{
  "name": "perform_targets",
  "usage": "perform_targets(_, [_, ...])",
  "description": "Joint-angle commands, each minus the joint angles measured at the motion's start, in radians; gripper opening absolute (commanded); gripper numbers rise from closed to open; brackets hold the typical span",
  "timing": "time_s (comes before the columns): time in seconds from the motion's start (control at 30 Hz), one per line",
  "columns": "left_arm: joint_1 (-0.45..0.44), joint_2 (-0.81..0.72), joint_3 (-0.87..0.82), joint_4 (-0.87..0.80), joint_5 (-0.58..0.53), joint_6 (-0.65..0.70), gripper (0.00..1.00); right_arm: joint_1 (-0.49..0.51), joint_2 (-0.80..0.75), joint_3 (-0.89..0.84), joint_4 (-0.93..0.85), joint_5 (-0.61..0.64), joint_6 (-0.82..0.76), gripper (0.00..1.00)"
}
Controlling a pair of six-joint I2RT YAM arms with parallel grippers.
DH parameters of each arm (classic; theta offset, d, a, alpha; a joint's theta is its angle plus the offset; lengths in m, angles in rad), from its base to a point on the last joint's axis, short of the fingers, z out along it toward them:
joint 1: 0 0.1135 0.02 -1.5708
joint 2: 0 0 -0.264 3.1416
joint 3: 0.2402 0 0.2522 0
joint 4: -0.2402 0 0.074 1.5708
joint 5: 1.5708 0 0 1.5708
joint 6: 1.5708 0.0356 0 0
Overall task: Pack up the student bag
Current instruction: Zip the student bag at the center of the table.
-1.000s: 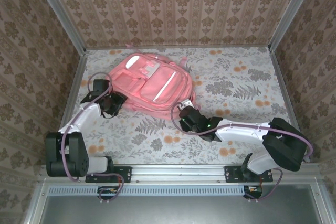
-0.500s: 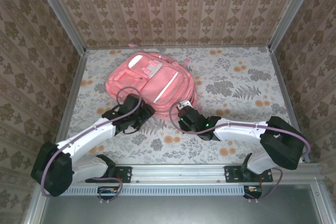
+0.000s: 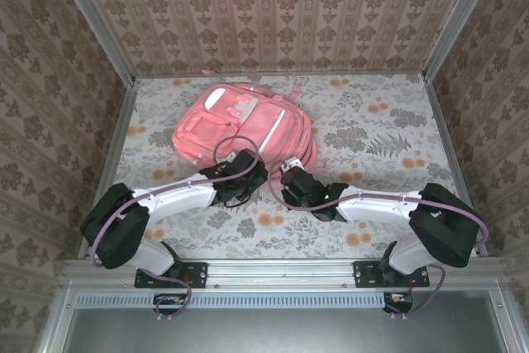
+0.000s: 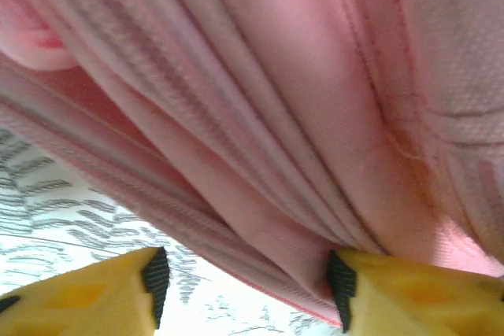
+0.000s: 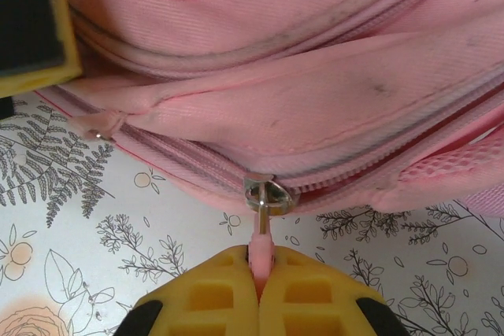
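Note:
The student bag, a large pink backpack, lies flat at the back left of the table. My right gripper sits at its near edge, shut on the pink zipper pull that hangs from a metal slider on the bag's zip. My left gripper is right beside it, also at the near edge. In the left wrist view its yellow fingers stand open, with a fold of the bag's pink fabric reaching between them and touching the right pad.
The floral tabletop stretches bare to the right of the bag. Patterned walls and metal rails close in the table on three sides. One yellow finger of the left gripper shows at the top left of the right wrist view.
My left arm has swung from the bag's left side to its near edge, next to the right gripper. The bag has shifted slightly to the right. The right gripper has stayed put.

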Motion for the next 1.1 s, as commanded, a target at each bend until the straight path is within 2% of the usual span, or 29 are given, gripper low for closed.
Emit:
perform_targets(0.0, [-0.018,0.022,0.067,0.009,-0.076,-0.021,0.4,0.021,-0.033,-0.002,0.013,-0.019,0.012,0.0])
perform_targets(0.03, [-0.013,0.018,0.068,-0.033,-0.099,-0.036,0.27,0.021,-0.036,-0.004,0.012,-0.016,0.013,0.0])
perform_targets(0.1, [-0.002,0.002,0.049,-0.056,-0.116,-0.045,0.09,0.021,-0.038,-0.005,0.008,-0.008,0.015,0.0])
perform_targets(0.13, [0.002,-0.009,0.038,-0.066,-0.125,-0.05,0.02,0.021,-0.039,-0.005,0.004,-0.003,0.012,0.0])
perform_targets(0.17, [0.006,-0.019,0.029,-0.086,-0.134,-0.06,0.0,0.021,-0.041,-0.007,0.0,0.001,0.011,0.0])
perform_targets(0.37, [0.037,-0.115,-0.029,-0.197,-0.186,-0.08,0.0,-0.013,-0.032,-0.02,-0.018,0.044,-0.001,0.0])
perform_targets(0.53, [0.121,-0.251,-0.115,-0.259,-0.168,-0.04,0.0,-0.101,-0.025,-0.038,0.001,0.023,-0.032,0.0])
perform_targets(0.63, [0.22,-0.338,-0.164,-0.285,-0.101,0.024,0.0,-0.144,-0.004,-0.029,0.021,0.015,-0.065,0.0])
perform_targets(0.8, [0.455,-0.442,-0.208,-0.299,0.063,0.216,0.0,-0.205,0.085,0.037,0.057,-0.01,-0.117,0.0])
perform_targets(0.9, [0.579,-0.444,-0.186,-0.309,0.144,0.348,0.0,-0.213,0.132,0.09,0.065,-0.052,-0.143,0.0])
perform_targets(1.0, [0.63,-0.408,-0.134,-0.335,0.176,0.424,0.0,-0.203,0.152,0.127,0.07,-0.127,-0.14,0.0])
perform_targets(1.03, [0.631,-0.401,-0.117,-0.348,0.181,0.429,0.04,-0.193,0.152,0.132,0.075,-0.14,-0.14,0.0])
perform_targets(1.07, [0.627,-0.399,-0.102,-0.356,0.191,0.429,0.18,-0.179,0.153,0.137,0.076,-0.139,-0.137,0.0])
